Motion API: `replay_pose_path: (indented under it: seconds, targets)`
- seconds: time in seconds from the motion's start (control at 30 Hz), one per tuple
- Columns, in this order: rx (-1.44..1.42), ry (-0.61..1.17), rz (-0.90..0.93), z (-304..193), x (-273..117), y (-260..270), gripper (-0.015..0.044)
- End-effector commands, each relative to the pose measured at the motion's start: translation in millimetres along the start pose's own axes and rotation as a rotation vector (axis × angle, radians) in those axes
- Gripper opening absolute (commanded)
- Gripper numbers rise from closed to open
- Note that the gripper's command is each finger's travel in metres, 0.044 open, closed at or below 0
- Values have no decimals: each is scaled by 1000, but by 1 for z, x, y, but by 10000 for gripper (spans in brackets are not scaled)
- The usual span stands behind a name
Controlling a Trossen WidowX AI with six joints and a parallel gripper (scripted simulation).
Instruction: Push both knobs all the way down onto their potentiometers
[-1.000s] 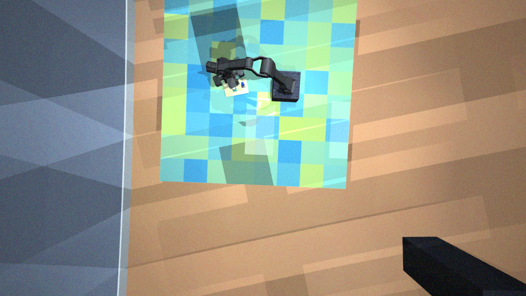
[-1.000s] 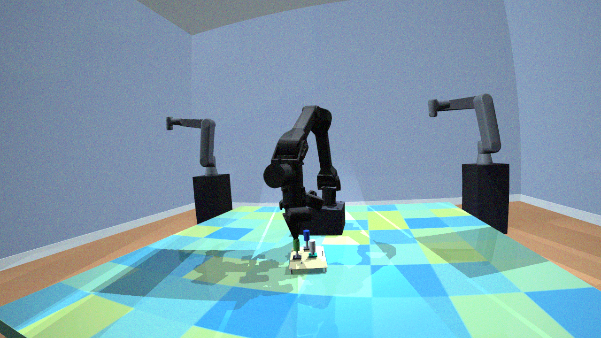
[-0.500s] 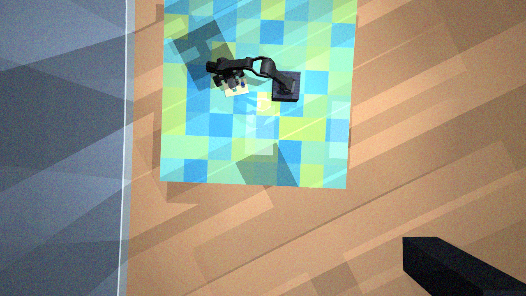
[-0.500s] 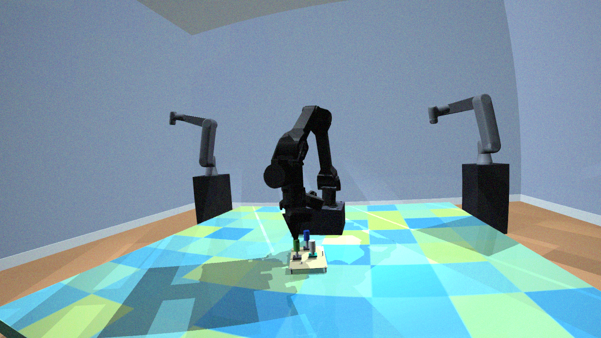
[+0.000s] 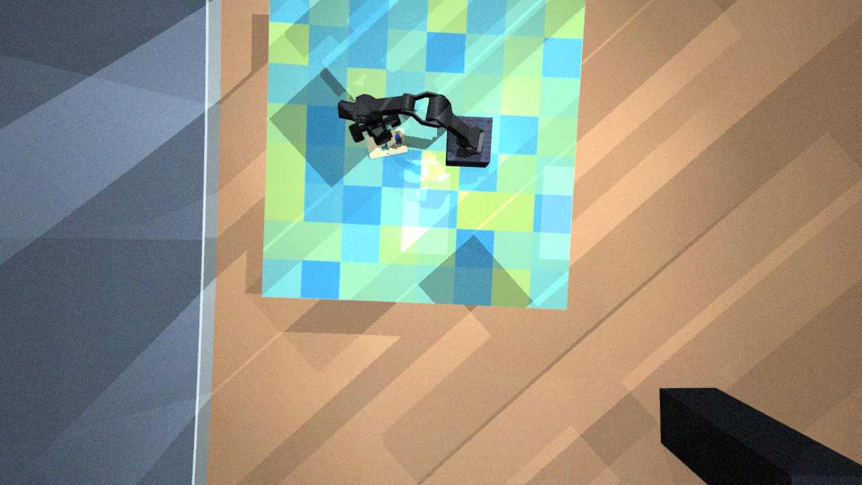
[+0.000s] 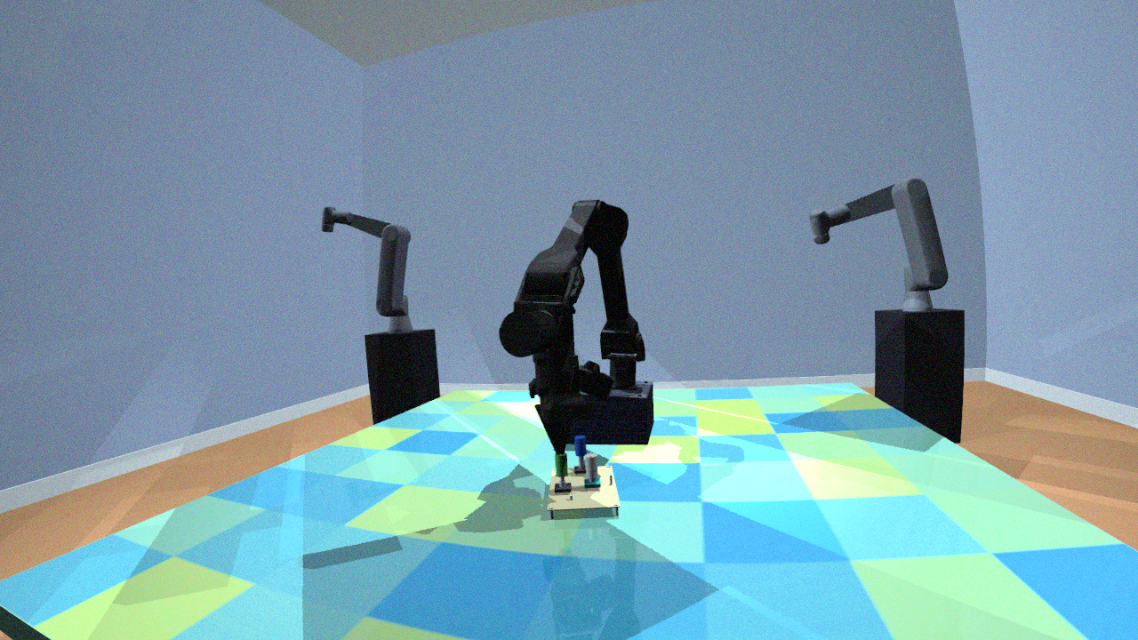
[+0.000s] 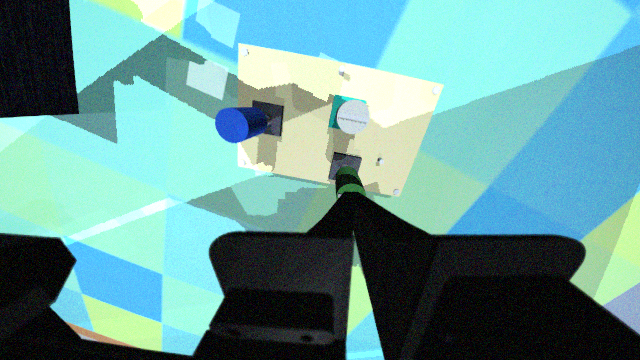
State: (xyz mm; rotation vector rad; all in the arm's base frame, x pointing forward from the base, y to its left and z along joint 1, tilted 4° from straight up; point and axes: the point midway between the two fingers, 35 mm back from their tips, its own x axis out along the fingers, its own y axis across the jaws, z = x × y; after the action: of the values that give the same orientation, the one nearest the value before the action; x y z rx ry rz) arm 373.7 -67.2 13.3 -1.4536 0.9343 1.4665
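A cream circuit board (image 5: 391,151) (image 6: 583,501) (image 7: 305,145) stands on short legs on the table. A green knob (image 6: 561,465) (image 7: 348,178) sits on the shaft of a dark potentiometer; in the exterior view a short length of shaft shows below it. A blue knob (image 6: 580,445) (image 7: 242,124) (image 5: 398,138) stands high on its shaft above another dark potentiometer. My gripper (image 6: 561,452) (image 7: 350,198) is shut and empty. Its joined tips are at the top of the green knob, seemingly touching it, and hide part of it in the wrist view.
A white knob (image 6: 591,466) (image 7: 353,116) stands low on a teal potentiometer beside the green and blue ones. The arm's dark base block (image 5: 469,157) (image 6: 629,421) stands behind the board. Two grey arms on black pedestals stand beyond the table.
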Motion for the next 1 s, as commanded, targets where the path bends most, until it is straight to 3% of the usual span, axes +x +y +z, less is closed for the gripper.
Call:
replay_pose_path:
  seconds: [0.0,0.97]
  targets:
    - [1,-6,-1,1,6,-1,0]
    - [1,-6,-1,1,10,-1,0]
